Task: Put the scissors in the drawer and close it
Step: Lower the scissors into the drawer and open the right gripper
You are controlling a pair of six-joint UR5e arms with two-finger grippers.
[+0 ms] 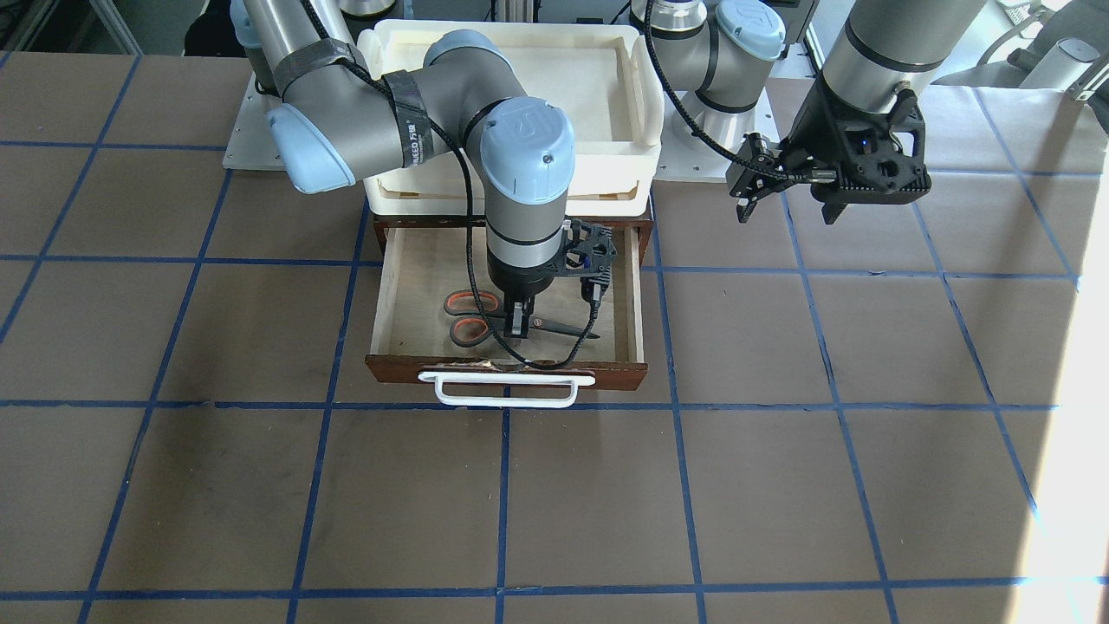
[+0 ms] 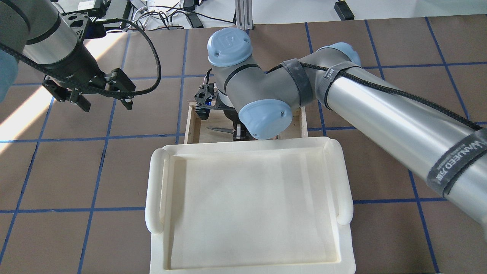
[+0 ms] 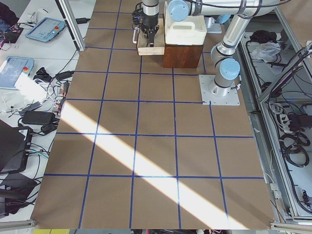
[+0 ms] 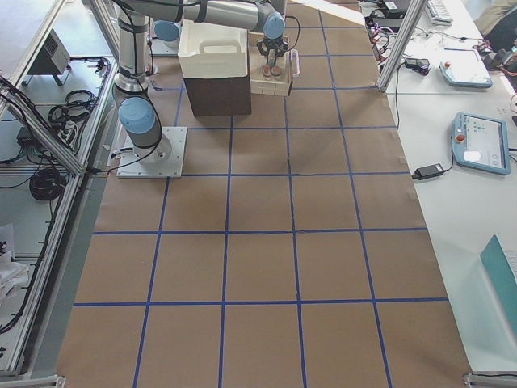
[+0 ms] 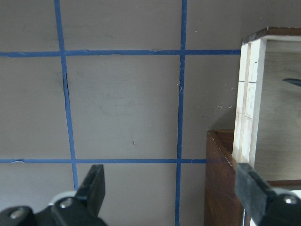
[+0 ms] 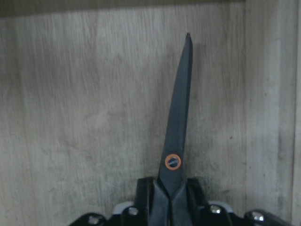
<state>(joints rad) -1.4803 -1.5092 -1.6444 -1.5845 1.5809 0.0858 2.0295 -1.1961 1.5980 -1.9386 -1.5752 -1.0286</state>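
Observation:
The scissors (image 1: 559, 327) lie lengthwise in the open drawer (image 1: 606, 374), orange-red handles toward the robot's right, dark blades toward its left. My right gripper (image 1: 518, 328) reaches down into the drawer and is shut on the scissors near the pivot. In the right wrist view the blade (image 6: 181, 108) points away over the pale drawer floor, between my fingers (image 6: 143, 200). In the overhead view the blade tip (image 2: 218, 129) shows beside my right gripper (image 2: 239, 135). My left gripper (image 1: 787, 212) is open and empty, above the table beside the drawer (image 5: 249, 103).
A cream-white plastic tray (image 1: 520, 186) sits on top of the cabinet behind the drawer; it also shows in the overhead view (image 2: 154, 201). The drawer's white bar handle (image 1: 507, 400) faces the far side. Brown table paper with a blue tape grid lies all round.

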